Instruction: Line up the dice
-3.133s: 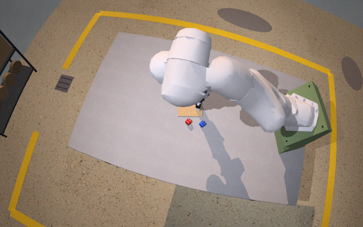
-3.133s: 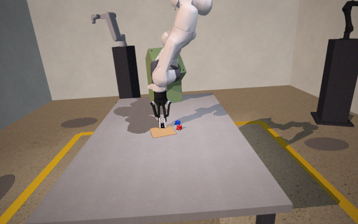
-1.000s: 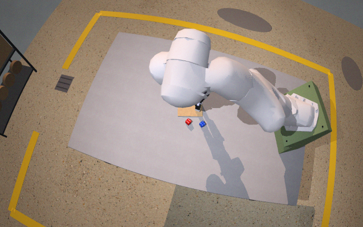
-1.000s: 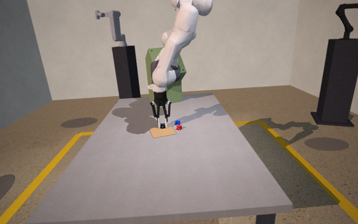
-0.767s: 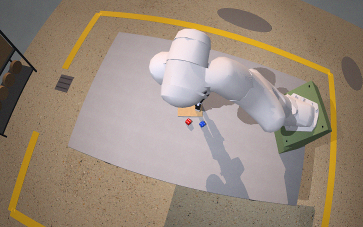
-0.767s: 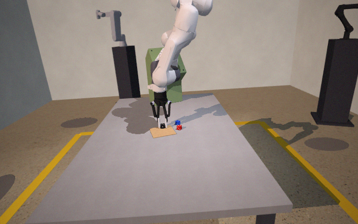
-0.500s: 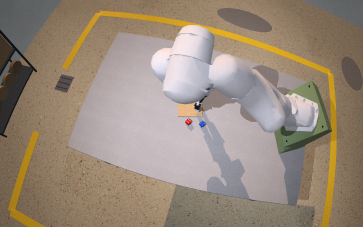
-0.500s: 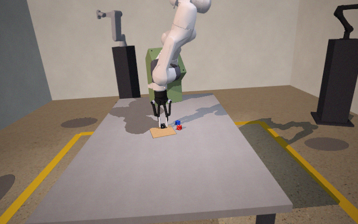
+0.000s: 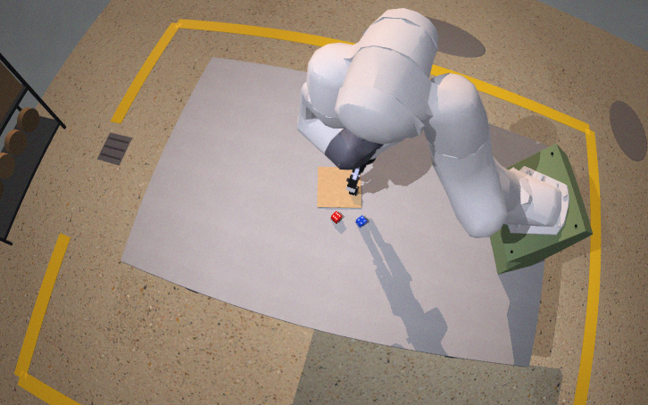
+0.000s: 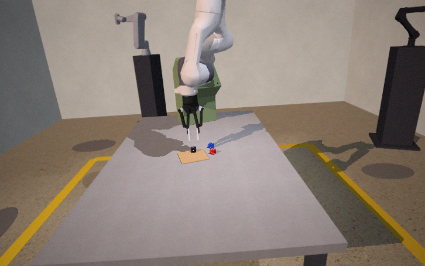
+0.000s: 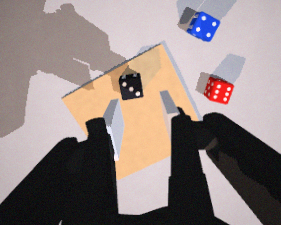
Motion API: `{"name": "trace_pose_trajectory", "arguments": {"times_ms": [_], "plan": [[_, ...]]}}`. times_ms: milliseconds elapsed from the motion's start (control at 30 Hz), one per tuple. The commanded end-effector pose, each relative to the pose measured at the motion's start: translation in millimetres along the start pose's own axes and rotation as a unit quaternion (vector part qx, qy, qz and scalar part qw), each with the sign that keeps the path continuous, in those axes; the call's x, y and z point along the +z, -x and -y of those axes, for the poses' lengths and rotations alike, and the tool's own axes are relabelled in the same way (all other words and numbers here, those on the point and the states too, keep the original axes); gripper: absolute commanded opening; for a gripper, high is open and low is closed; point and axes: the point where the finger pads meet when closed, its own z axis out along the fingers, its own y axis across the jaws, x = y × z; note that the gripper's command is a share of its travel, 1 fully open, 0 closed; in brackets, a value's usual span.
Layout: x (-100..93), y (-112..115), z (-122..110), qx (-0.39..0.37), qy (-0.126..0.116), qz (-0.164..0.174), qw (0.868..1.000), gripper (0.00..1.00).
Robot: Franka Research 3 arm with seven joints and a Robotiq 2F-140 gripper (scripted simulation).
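The black die [image 10: 193, 149] [image 11: 131, 87] shows three and lies flat on the tan mat [image 9: 328, 188] [image 10: 191, 158] [image 11: 142, 149], near its edge on the base side. In the top view I cannot make it out by the fingers. My gripper [image 9: 352, 190] [image 10: 194, 139] [image 11: 141, 108] is partly open and empty, above the black die. The blue die [image 9: 361, 221] [image 10: 211, 145] [image 11: 205, 27] shows four and lies on the table beside the mat. The red die [image 9: 336, 217] [image 10: 212, 151] [image 11: 220, 90] shows six and lies on the table close to the mat's side, farther from the base than the blue one.
The grey table [image 9: 236, 201] [image 10: 174, 211] carries the mat and dice. The green base block [image 9: 573, 201] [image 10: 209, 109] stands at the table's base end. The arm's shadow falls across part of the table near the mat.
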Motion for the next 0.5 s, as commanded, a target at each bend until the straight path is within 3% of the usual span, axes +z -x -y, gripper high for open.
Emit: {"name": "trace_pose_trajectory", "arguments": {"times_ms": [0, 233, 267, 467], "plan": [[-13.8, -7.8, 6.8, 0.008, -0.012, -0.019, 1.0, 0.25], [-20.8, -7.6, 6.7, 0.008, -0.012, -0.019, 1.0, 0.25], [-20.8, -7.6, 6.7, 0.008, -0.012, -0.019, 1.0, 1.0], [-20.8, -7.6, 6.7, 0.008, -0.012, -0.019, 1.0, 1.0]]}}
